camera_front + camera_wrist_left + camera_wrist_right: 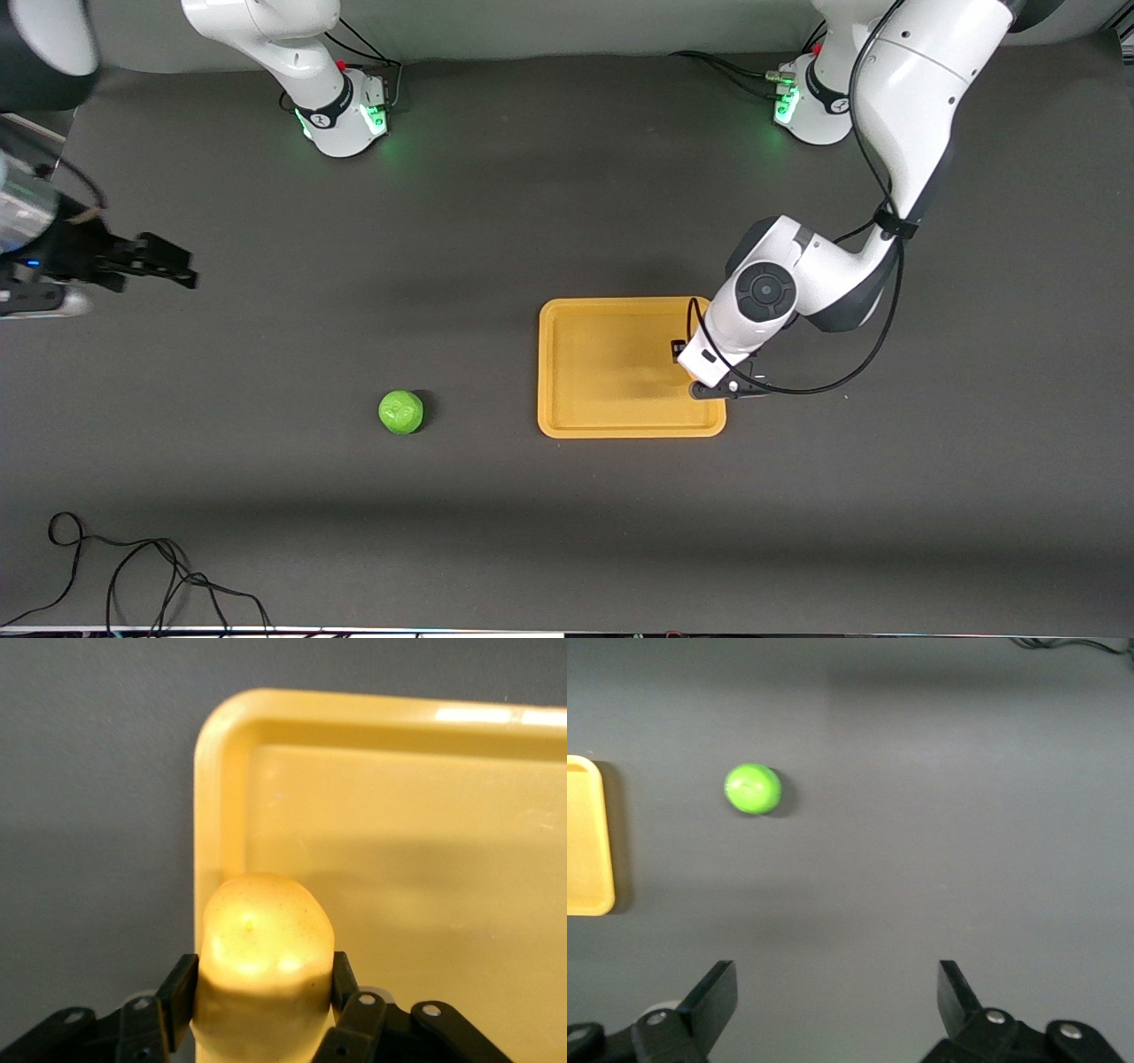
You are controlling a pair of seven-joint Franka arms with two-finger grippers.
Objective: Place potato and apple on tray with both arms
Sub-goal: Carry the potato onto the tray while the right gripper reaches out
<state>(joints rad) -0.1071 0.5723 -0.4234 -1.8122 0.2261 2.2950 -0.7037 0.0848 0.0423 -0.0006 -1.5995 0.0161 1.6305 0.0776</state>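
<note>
Potato (264, 961): glossy, likely slippery; left claw (264, 1001) clamps its sides over tray (217, 815). Apple (400, 412): on table; right claw (837, 1001) wide, waiting.

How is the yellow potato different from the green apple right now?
The potato is yellow-orange and lumpy; the apple is bright green and round. The potato is gripped in the left hand over the tray; the apple sits loose on the table, beside the tray toward the right arm's end. The open right hand holds nothing. Both are small and glossy.

Apple (400, 412) beside tray (567, 431), toward the right arm's end.
</note>
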